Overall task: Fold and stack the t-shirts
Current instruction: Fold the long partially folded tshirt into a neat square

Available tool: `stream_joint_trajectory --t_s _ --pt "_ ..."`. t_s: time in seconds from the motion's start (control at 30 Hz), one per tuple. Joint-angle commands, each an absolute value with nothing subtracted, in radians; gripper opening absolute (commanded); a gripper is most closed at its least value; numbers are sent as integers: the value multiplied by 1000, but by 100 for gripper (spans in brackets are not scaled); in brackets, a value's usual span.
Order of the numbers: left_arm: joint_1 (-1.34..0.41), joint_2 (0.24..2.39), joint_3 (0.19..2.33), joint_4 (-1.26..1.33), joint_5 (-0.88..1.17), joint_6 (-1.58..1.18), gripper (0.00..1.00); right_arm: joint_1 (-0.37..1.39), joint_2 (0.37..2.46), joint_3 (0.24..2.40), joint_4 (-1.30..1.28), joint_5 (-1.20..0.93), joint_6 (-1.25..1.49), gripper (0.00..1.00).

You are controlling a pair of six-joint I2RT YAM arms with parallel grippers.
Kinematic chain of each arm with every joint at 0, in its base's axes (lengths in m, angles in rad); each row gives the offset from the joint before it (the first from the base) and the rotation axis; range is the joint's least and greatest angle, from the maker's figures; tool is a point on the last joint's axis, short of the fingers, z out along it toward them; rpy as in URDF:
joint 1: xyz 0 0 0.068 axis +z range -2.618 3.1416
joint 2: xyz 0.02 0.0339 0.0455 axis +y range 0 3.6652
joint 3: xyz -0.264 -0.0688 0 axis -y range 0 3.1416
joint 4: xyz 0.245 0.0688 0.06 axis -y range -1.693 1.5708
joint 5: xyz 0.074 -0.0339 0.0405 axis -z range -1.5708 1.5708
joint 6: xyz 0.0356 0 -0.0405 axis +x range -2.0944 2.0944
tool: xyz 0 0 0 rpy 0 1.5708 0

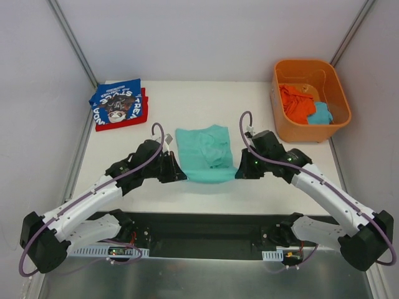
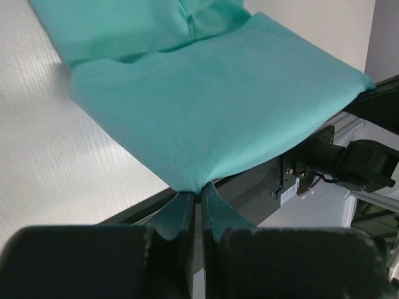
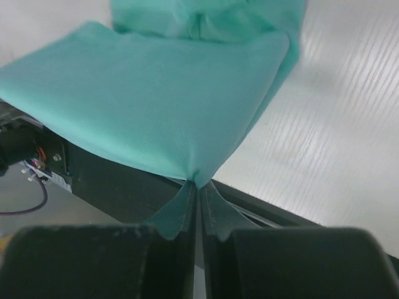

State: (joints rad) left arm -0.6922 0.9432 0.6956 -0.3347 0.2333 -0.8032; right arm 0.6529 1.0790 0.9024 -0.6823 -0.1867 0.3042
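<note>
On the white counter (image 1: 187,103), between pale walls (image 1: 206,37), the top view shows the mint-teal t-shirt (image 1: 206,152) at centre, a royal-blue t-shirt (image 1: 117,101) atop a red t-shirt (image 1: 118,126) far left, and an orange tub (image 1: 310,63) far right. The left wrist view shows, up close, the left pincer (image 2: 199,194) clamped on that t-shirt's near corner. The right wrist view shows the right pincer (image 3: 199,185) gripping the other near corner.

Mint-teal t-shirt (image 1: 204,152) mid-table, near edge lifted; blue t-shirt (image 1: 118,103) folded atop red t-shirt (image 1: 107,126).

Shirt (image 1: 206,154) between left stack (image 1: 118,103), right tub (image 1: 308,134).
</note>
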Motion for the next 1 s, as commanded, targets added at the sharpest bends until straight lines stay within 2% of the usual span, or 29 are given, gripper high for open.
stream_joint_trajectory --t_s 0.0,0.47,0.73,0.97 --pt "-651 986 804 -400 161 -770 0 637 1084 1083 -738 -69 244 7" --pt "-439 1380 1129 -408 129 -663 0 437 1570 1512 -703 -218 104 6" --pt "-339 1636 1299 -405 239 -637 0 361 1790 1680 -661 -262 140 6" --pt "-284 1891 1506 -400 324 -621 1 315 1994 1781 -589 -279 184 9"
